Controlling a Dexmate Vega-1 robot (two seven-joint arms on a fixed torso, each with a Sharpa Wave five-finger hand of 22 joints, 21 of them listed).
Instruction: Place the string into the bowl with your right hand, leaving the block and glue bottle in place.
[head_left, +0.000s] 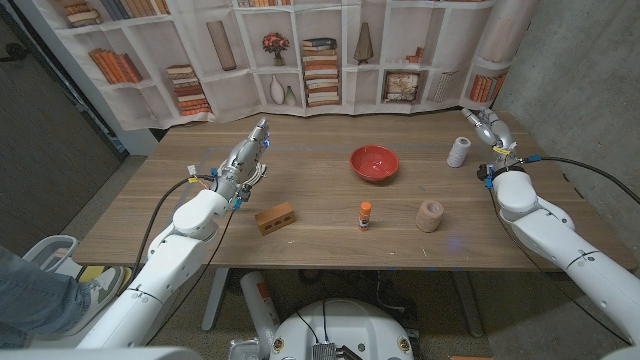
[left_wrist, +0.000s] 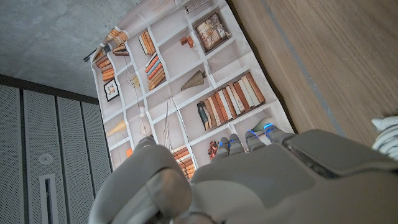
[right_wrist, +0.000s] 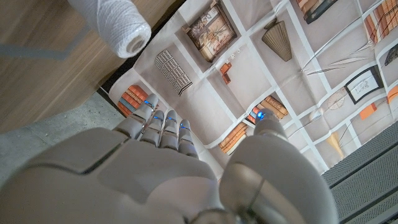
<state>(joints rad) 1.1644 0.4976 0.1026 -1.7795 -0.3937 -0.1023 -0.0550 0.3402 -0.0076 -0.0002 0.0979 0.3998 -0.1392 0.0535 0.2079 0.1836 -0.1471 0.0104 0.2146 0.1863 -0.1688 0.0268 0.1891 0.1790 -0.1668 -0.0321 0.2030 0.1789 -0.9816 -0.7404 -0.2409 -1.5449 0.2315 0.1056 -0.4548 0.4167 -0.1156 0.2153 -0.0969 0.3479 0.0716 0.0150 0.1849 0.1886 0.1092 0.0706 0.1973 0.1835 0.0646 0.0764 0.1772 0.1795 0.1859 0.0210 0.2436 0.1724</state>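
Two white robot arms reach in from the near corners over a wooden desk (head_left: 330, 235) with a plank grain. Nearest the front edge, a small rectangular brown block (head_left: 274, 217) lies with its long side angled across the desk. Just right of it stands a small upright glue bottle (head_left: 365, 215) with an orange cap, then a stubby spool of tan string (head_left: 429, 215), standing on end with its axis vertical. Behind them, near the middle, sits a round, glossy red bowl (head_left: 374, 162). A second, white spool of string (head_left: 459, 152) stands upright toward the far right; in the right wrist view its wound, ribbed thread and hollow core show close up.

The left hand (head_left: 245, 160) hovers over the desk's left half, fingers apart and extended, holding nothing. The right hand (head_left: 487, 128) is raised near the far right corner just beside the white spool, not touching it, fingers straight and loosely spread, empty. A printed bookshelf backdrop (head_left: 300, 60) hangs behind the desk.
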